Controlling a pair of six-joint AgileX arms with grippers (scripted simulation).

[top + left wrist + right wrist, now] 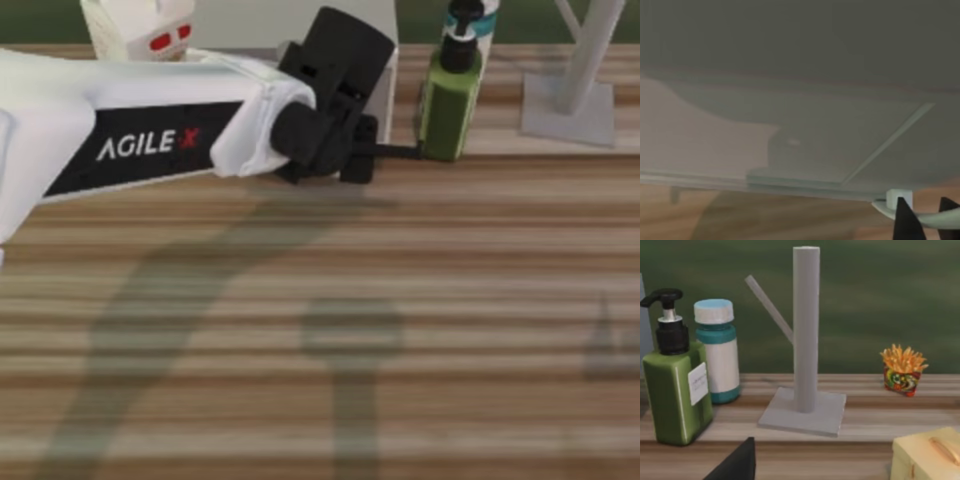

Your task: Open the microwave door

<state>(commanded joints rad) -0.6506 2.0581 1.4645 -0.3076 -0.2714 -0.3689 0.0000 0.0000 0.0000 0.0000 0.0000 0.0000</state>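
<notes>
Carton (137, 27), white with red marks, stands at the table's (480, 300) far left edge. Beside it my left arm reaches across to the microwave (385, 40) at the far middle, mostly hidden under the left gripper (395, 152). In the left wrist view the dark fingers (905, 220) sit narrow around the white handle (900, 197) at the microwave door's (815, 130) edge. Rightward come a green pump bottle (450, 100), a teal-banded bottle (717, 350) and a grey stand (575, 90). My right gripper's finger state I cannot tell.
</notes>
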